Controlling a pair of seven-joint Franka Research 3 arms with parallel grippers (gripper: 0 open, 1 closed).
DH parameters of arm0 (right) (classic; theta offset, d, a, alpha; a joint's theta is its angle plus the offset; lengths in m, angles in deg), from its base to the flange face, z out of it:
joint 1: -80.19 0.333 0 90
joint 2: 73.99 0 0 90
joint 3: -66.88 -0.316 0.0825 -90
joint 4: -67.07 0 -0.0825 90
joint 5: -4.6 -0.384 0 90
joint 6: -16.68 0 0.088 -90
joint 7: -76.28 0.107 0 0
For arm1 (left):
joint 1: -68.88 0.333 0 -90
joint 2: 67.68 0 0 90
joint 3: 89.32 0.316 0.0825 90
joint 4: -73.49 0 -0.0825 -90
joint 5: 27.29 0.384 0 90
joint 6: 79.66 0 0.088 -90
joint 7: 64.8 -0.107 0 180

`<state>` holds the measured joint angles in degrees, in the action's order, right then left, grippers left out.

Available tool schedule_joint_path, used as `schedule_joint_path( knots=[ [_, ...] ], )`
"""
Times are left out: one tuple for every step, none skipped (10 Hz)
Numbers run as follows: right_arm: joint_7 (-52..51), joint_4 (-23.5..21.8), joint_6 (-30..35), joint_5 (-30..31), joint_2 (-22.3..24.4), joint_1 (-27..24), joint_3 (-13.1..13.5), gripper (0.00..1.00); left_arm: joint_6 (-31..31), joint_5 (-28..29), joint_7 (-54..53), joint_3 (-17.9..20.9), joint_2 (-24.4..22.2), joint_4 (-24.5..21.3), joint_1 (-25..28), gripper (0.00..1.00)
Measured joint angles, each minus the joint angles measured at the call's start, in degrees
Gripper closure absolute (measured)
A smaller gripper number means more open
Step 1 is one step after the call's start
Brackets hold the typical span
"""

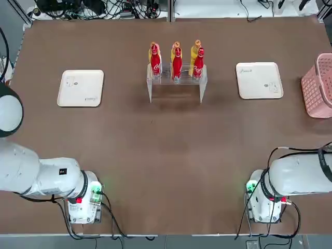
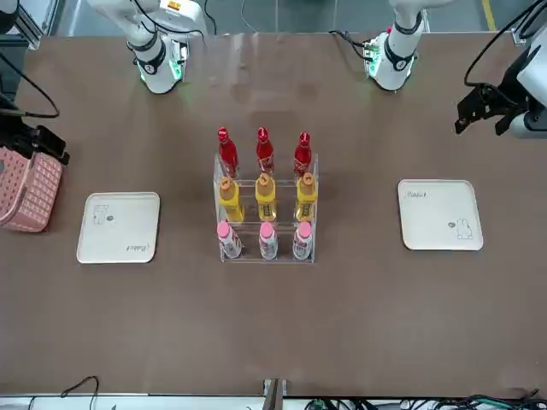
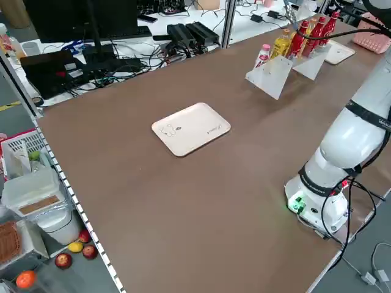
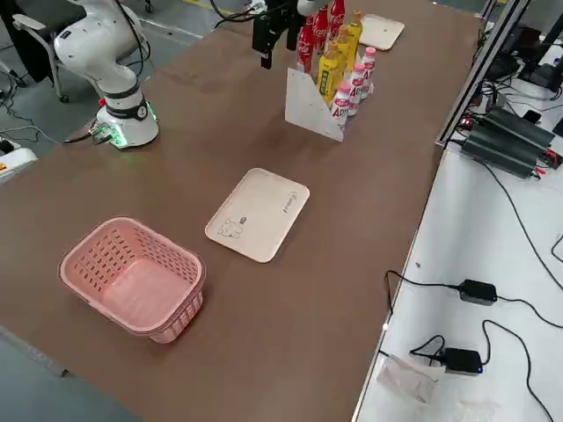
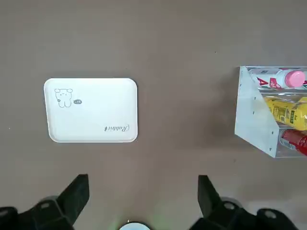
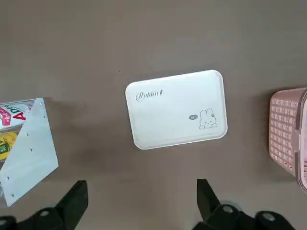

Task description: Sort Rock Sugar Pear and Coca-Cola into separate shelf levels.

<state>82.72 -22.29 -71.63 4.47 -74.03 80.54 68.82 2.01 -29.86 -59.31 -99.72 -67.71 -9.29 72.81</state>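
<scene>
1. Rack: clear acrylic rack sits at surface centre, three shelf levels stepped.
2. Coca-Cola x3 on the highest tier, nearest the robot; upright, side by side.
3. Rock Sugar Pear x3 on the middle tier, upright, directly in front of the red ones as I see it from across the surface.
4. Pink-capped bottles x3 on the lowest tier, farthest from the robot.
5. Left gripper: fingers released, nothing between them, raised above the surface; white tray lies flat below it, at 9 o'clock of the rack in the top view.
6. Right gripper: fingers released, empty, raised; second white tray below it, at 3 o'clock of the rack.
7. Pink basket at 3 o'clock edge, just beyond that tray.
</scene>
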Motion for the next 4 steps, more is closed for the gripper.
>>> schedule_joint_path(
  knots=[
    [0.0,0.0,0.25,0.0,0.05,0.01,-0.05,0.0,0.01,0.33,0.0,0.0,-0.01,0.03,-0.01,0.0],
    [0.0,0.0,0.38,0.0,0.06,0.01,-0.06,0.0,0.0,0.87,0.0,-0.03,-0.06,0.07,-0.05,0.0],
    [0.0,0.0,0.4,0.0,0.07,0.01,-0.06,0.0,-0.03,1.73,0.0,-0.1,-0.08,0.08,-0.11,0.0],
    [0.0,0.0,0.4,0.0,0.09,0.01,-0.07,0.0,-0.21,2.16,0.0,-0.1,-0.09,0.15,-0.12,0.0]
  ],
)
